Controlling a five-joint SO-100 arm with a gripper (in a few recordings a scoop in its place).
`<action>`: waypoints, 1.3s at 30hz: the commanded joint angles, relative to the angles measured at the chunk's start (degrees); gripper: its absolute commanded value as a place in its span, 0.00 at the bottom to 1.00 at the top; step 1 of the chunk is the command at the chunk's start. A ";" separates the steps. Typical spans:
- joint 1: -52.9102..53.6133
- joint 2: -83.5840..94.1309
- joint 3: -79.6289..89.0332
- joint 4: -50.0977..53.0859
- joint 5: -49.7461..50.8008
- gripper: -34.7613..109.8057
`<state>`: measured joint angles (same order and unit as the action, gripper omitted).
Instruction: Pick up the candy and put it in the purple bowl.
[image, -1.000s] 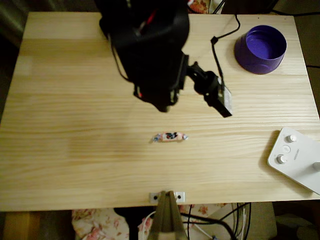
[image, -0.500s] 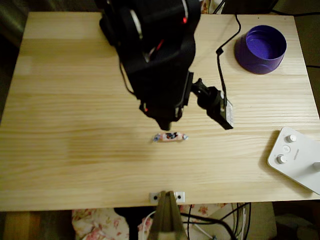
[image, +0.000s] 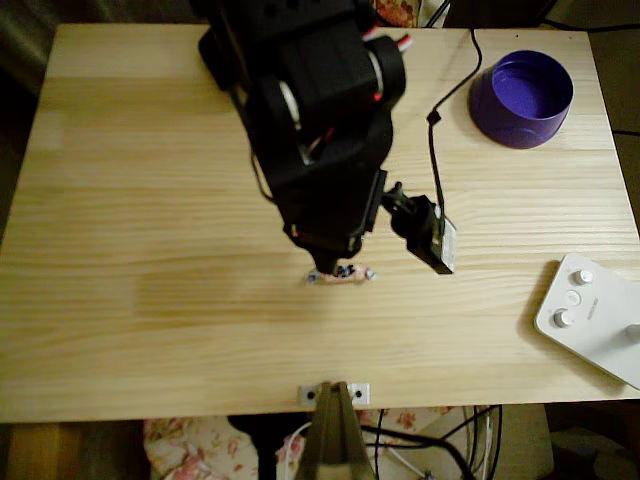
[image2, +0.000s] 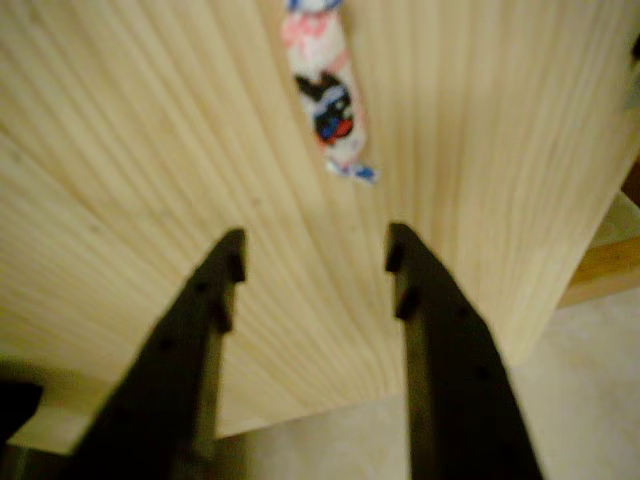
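Partly open and empty, the gripper (image2: 315, 255) hangs above the wooden table (image: 140, 200), its two black fingers (image2: 215, 290) clear of the candy (image2: 325, 100), which lies flat ahead of the tips in the wrist view, long axis running between them. In the overhead view the candy (image: 345, 273) sits near the table's middle, partly under the arm. The purple bowl (image: 522, 98) stands well apart at the far right corner. To grasp cleanly, I judge the fingers should advance to straddle the wrapper's middle, then descend before closing.
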<state>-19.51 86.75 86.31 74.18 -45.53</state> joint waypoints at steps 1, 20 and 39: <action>-0.26 0.79 -4.66 -1.05 -0.44 0.38; 0.79 -3.34 -1.67 -5.36 -0.79 0.38; 1.76 -7.91 1.32 -9.58 -1.23 0.38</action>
<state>-17.67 76.73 87.80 64.86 -45.88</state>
